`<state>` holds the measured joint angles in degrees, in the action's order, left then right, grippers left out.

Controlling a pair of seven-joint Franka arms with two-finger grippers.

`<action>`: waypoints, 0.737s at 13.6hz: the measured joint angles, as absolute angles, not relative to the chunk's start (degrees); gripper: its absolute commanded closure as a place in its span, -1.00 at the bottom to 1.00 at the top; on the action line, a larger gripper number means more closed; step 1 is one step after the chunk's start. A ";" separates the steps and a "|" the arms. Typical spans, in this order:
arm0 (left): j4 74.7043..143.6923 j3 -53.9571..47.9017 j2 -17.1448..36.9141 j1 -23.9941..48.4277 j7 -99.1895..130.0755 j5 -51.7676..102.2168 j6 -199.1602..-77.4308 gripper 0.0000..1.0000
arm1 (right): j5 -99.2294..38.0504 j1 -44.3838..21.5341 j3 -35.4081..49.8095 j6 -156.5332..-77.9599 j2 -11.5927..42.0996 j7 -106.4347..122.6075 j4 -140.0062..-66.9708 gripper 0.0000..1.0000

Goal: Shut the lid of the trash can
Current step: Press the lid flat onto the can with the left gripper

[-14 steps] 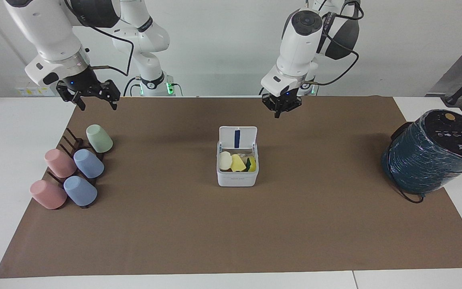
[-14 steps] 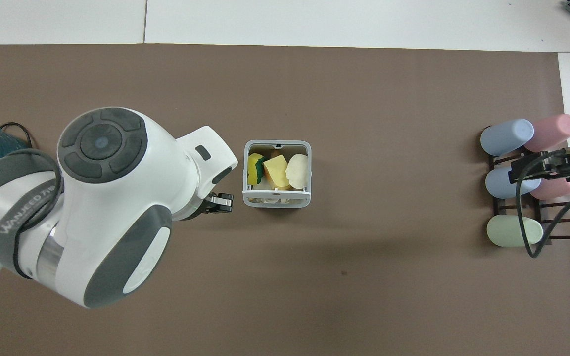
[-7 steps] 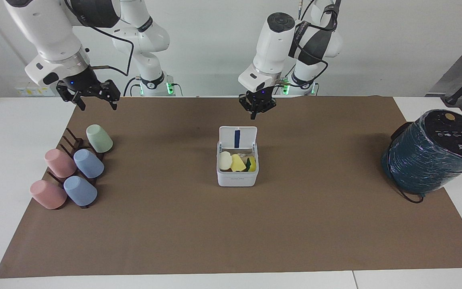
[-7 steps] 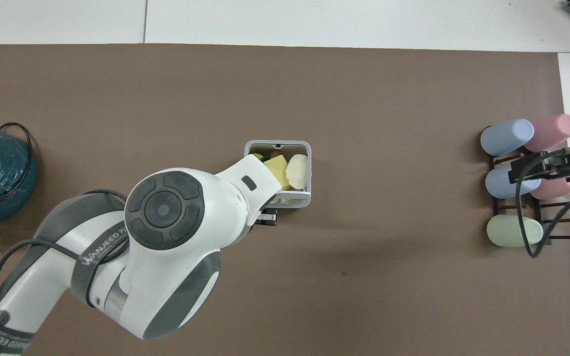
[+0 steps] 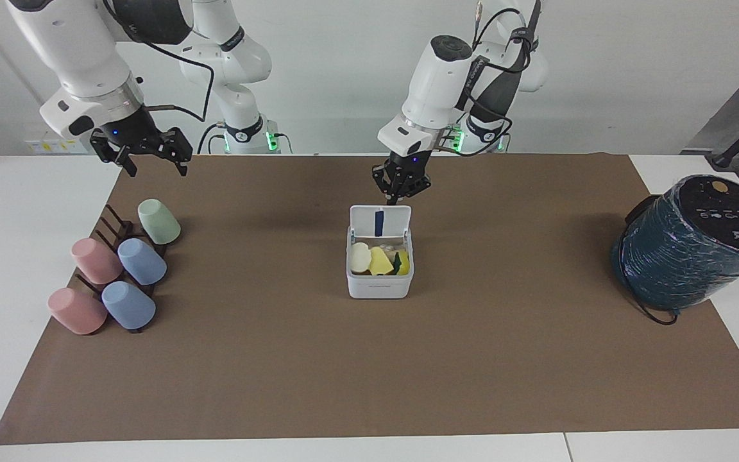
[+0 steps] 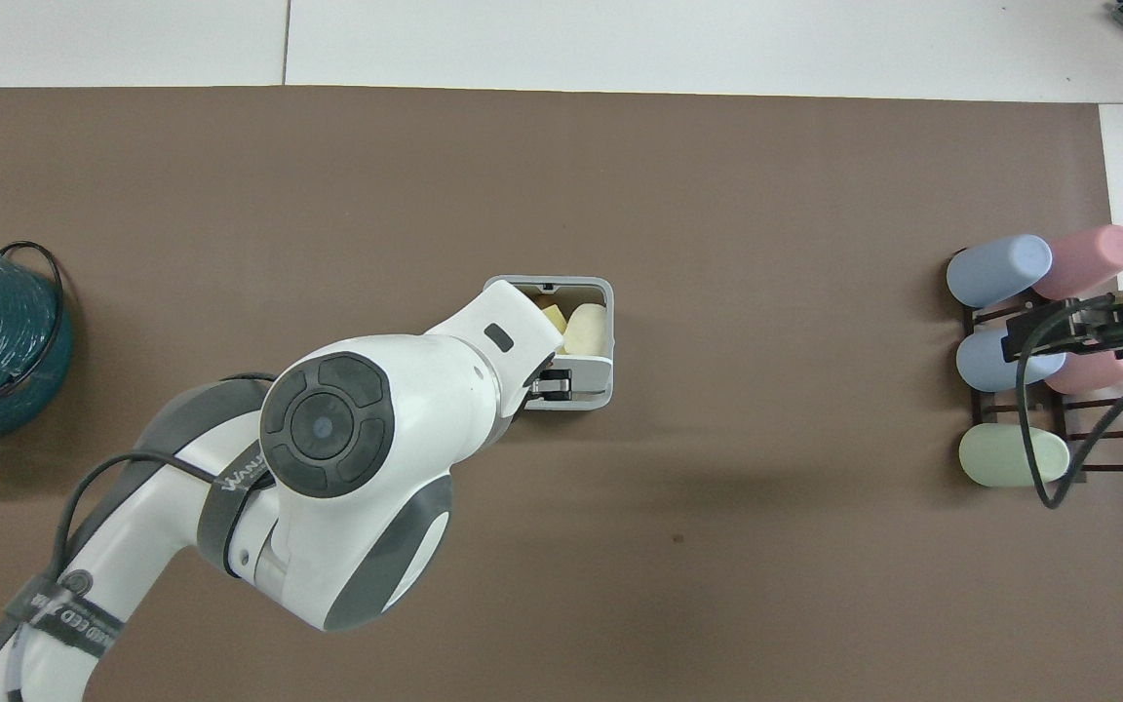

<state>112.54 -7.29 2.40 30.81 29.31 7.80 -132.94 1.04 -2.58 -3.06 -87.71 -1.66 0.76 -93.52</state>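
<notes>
The small white trash can stands mid-mat, holding cream, yellow and green items. Its lid stands almost upright and open on the robots' side, its blue strip showing. My left gripper hangs shut just above the lid's top edge, on the side nearer the robots. In the overhead view the left arm covers part of the trash can, with the left gripper over the lid edge. My right gripper is open and empty, waiting above the mat's corner by the cup rack.
A dark rack with several pink, blue and green cups lies toward the right arm's end. A large dark teal wrapped cylinder with a cable stands at the left arm's end of the brown mat.
My left gripper has swung from beside the trash can toward the right arm's end and lowered to just above the open lid. The right arm has not moved, but the lid has begun to tip towards closed.
</notes>
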 measured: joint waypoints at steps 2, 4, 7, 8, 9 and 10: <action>112.57 -7.13 4.08 30.73 29.35 7.84 -137.49 1.00 | 1.04 -2.58 -3.06 -87.71 -1.66 0.76 -93.52 -1.00; 112.57 -6.98 5.31 30.48 29.39 7.87 -141.88 1.00 | 1.04 -2.58 -3.06 -87.71 -1.66 0.76 -93.52 -1.00; 112.57 -6.72 7.01 30.37 29.40 7.88 -145.81 1.00 | 1.04 -2.58 -3.06 -87.71 -1.66 0.76 -93.52 -1.00; 112.56 -6.72 7.44 30.37 29.41 7.88 -146.42 1.00 | 1.04 -2.58 -3.06 -87.71 -1.66 0.76 -93.52 -1.00; 112.56 -6.72 7.83 30.37 29.42 7.89 -146.70 1.00 | 1.04 -2.58 -3.06 -87.71 -1.66 0.76 -93.52 -1.00; 112.56 -6.72 8.26 30.37 29.42 7.89 -146.75 1.00 | 1.04 -2.58 -3.06 -87.71 -1.66 0.76 -93.52 -1.00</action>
